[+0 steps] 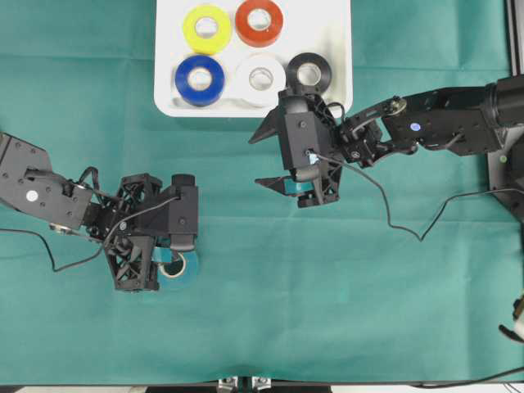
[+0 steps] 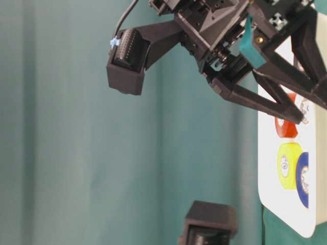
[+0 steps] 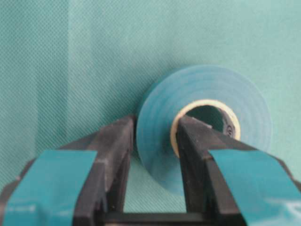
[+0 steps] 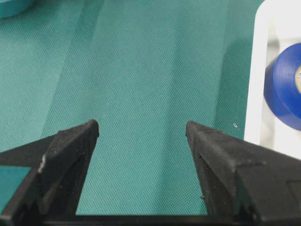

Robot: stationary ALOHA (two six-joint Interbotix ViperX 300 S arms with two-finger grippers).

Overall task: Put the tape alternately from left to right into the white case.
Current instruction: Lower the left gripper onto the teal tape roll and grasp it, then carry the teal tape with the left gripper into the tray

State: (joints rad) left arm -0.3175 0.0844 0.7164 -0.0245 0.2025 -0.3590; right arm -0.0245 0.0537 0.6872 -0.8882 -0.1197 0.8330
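Gripping the teal ring-shaped tape roll (image 3: 207, 122) by its wall at lower left, left gripper (image 3: 157, 155); right gripper (image 4: 141, 134) gapes beside the white rectangular plastic case (image 1: 336, 49).

White case (image 1: 334, 33) taken as landmark, at the far edge of the cloth (image 1: 327, 311).

Five rolls lie in the case, in two rows. Far row: two rolls (image 1: 206, 28) (image 1: 259, 22). Near row: three rolls (image 1: 200, 79) (image 1: 260, 79) (image 1: 309, 74).

Right gripper (image 1: 266, 157) sits just in front of the case's near right corner.

Left gripper (image 1: 174, 254) sits well in front of the case, toward its left. Sixth roll (image 3: 207, 125) lies on the cloth there, one finger (image 3: 200, 160) in its core, the other against its outer wall.
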